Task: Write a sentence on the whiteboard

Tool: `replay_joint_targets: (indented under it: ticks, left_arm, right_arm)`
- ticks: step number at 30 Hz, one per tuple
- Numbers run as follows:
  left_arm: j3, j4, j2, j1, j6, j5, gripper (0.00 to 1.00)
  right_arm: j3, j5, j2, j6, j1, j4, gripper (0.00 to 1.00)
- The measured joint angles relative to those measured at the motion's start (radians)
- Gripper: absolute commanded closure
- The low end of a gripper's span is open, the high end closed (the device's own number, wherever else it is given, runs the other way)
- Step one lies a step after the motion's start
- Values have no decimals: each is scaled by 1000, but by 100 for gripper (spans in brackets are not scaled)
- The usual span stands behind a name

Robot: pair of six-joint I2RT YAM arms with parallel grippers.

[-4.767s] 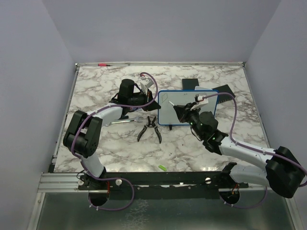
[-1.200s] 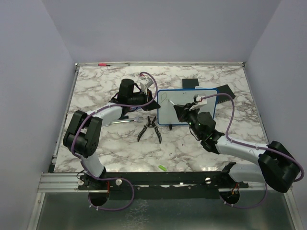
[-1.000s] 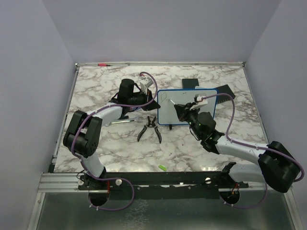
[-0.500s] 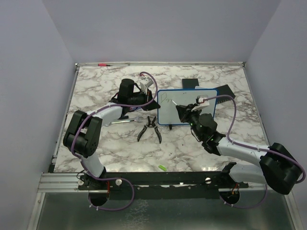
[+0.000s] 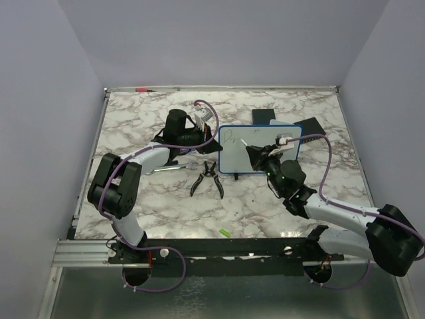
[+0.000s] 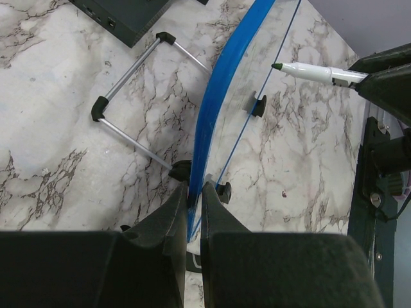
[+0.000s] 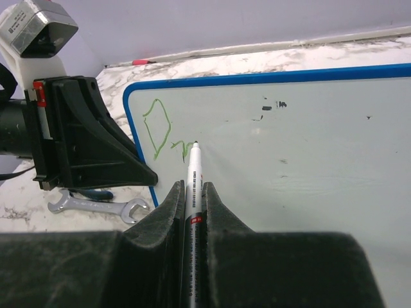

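The whiteboard (image 5: 272, 156) stands tilted on the marble, white with a blue frame (image 6: 231, 77). My left gripper (image 5: 214, 141) is shut on the frame's left edge, its jaws pinching the blue rim (image 6: 194, 192). Held in my shut right gripper (image 7: 191, 189) is a white marker (image 7: 192, 170), which points up at the board's face (image 7: 289, 141). The sentence (image 7: 166, 131) is only a green loop and a short squiggle near the top left corner. The marker tip sits at the squiggle's end. Whether it touches the board I cannot tell.
Black-handled pliers (image 5: 207, 179) and a silver wrench (image 5: 169, 168) lie in front of the board's left side. Flat black pads (image 5: 265, 116) sit behind it. A small green cap (image 5: 224, 232) lies near the front edge. At the back rail rests a red-capped pen (image 5: 141, 89).
My right gripper has shifted a little to the right along the board with the marker. A second green stroke has appeared beside the loop. The left arm has stayed still.
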Motion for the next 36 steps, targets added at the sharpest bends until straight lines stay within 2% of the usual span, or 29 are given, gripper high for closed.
replay_joint_targets:
  ticks: [21, 36]
  left_arm:
    - [0, 0, 0, 0, 0, 0, 100]
    - [4, -10, 0, -2, 14, -1, 100]
  right_arm:
    - [0, 75, 29, 11, 0, -2, 99]
    - [0, 75, 29, -4, 0, 1, 99]
